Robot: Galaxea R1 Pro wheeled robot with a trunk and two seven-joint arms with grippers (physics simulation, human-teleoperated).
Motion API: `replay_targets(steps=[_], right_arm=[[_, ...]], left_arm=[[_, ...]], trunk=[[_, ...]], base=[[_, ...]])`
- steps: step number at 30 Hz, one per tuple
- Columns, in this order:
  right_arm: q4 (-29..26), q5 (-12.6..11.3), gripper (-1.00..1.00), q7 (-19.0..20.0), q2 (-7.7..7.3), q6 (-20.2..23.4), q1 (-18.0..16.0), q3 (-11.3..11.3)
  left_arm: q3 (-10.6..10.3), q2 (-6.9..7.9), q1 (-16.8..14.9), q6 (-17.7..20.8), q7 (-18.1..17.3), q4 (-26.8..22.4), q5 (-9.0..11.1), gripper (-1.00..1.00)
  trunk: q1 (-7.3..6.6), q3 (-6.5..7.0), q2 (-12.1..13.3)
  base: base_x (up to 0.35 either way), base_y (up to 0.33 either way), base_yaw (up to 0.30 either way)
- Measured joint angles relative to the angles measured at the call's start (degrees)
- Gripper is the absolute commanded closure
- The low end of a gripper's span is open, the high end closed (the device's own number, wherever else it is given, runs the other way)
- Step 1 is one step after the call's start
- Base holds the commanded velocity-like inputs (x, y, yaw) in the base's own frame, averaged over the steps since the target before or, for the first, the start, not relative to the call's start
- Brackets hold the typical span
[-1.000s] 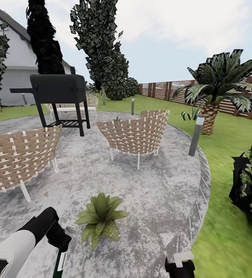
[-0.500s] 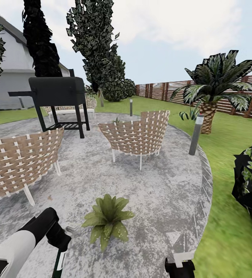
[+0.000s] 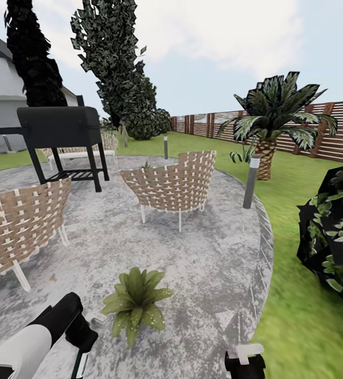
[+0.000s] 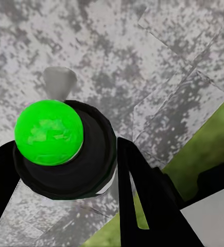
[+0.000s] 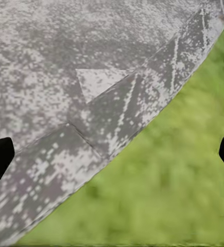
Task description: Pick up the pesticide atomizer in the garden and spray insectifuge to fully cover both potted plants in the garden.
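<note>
Atomizer (image 4: 65, 154) pinched between the fingers of the left end effector (image 4: 65, 170), seen from above in the left wrist view: bright green cap, black head, grey nozzle pointing out over the patio (image 3: 203, 263). In the head view its dark green body (image 3: 80, 363) hangs below the left arm, just beside a potted plant (image 3: 134, 302) on the stone. Right end effector (image 5: 112, 154) spread wide over the patio edge and lawn (image 3: 308, 316). Woven chairs (image 3: 171, 184) and grill (image 3: 61, 129) stand beyond.
</note>
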Motion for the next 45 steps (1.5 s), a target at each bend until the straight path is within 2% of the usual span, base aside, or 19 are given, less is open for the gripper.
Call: replay_targets(steps=[5, 11, 16, 20, 29, 39, 42, 45], right_arm=[[0.01, 0.0, -1.0, 0.01, 0.0, 0.01, -0.01, 0.01], [0.01, 0.0, -1.0, 0.02, 0.01, 0.01, -0.01, 0.0], [0.01, 0.05, -1.0, 0.05, 0.01, 0.01, -0.01, 0.0], [-0.01, 0.08, -1.0, 0.02, -0.01, 0.01, -0.01, -0.01], [0.02, 0.0, -1.0, 0.0, 0.01, -0.15, -0.01, 0.03], [0.0, 0.0, -1.0, 0.06, 0.0, -0.09, -0.01, 0.0], [0.0, 0.0, -1.0, 0.06, 0.0, -0.09, 0.0, 0.0], [0.0, 0.0, -1.0, 0.06, 0.0, -0.09, 0.0, 0.0]], left_arm=[[0.05, 0.4, 0.17, -1.43, -0.02, 0.43, -0.22, 1.0], [1.36, 0.72, 2.45, -3.84, -0.07, 0.57, 0.08, 1.0], [2.03, 0.74, 2.56, -8.35, 0.94, 0.82, 0.2, 1.0], [2.6, 0.21, 2.55, -8.69, 2.18, 0.66, 0.38, 1.0], [4.28, 0.0, 2.55, -8.75, 2.32, 0.3, 0.56, 1.0], [4.66, 0.14, 2.55, -8.82, 2.36, 0.06, 0.53, 1.0], [6.38, 0.18, 2.55, -8.97, 2.37, -0.01, 0.55, 1.0], [7.16, 0.25, 2.55, -9.03, 2.39, -0.03, 0.58, 1.0]], trunk=[[0.0, 0.0, 0.0], [0.0, 0.0, 0.0], [0.03, 0.0, 0.0], [0.01, 0.0, 0.0], [0.0, 0.0, 0.0], [0.0, 0.23, 0.0], [0.0, 0.33, 0.0], [0.0, 0.37, 0.0]], base=[[0.0, 0.0, -0.164], [-0.012, 0.0, -0.007], [-0.252, 0.056, 0.0], [-0.172, 0.261, 0.0], [-0.011, 0.312, 0.0], [0.0, 0.019, -0.196], [0.0, 0.0, -0.25], [0.0, 0.0, -0.266]])
